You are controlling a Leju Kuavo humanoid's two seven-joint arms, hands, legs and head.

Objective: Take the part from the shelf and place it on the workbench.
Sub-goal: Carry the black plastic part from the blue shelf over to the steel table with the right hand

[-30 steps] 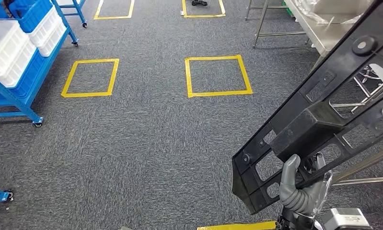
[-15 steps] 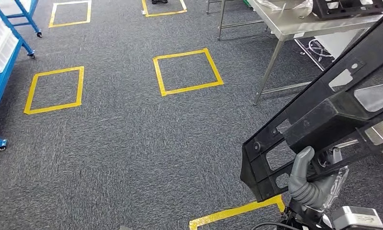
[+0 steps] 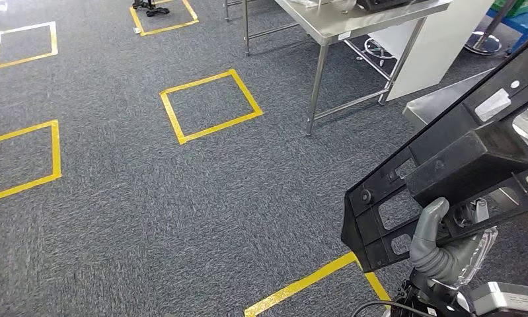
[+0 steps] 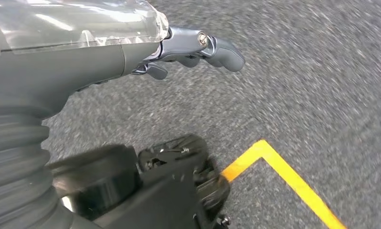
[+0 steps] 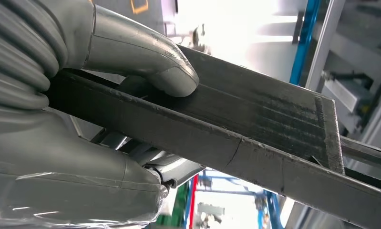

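long black part point(image 3: 459, 158), rectangular cut-outs, raised block, right hand point(image 3: 446, 254) gripping

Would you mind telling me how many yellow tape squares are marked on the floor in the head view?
5: far left, top middle, centre, left edge, and bottom; some are cut off, so others may lie outside.
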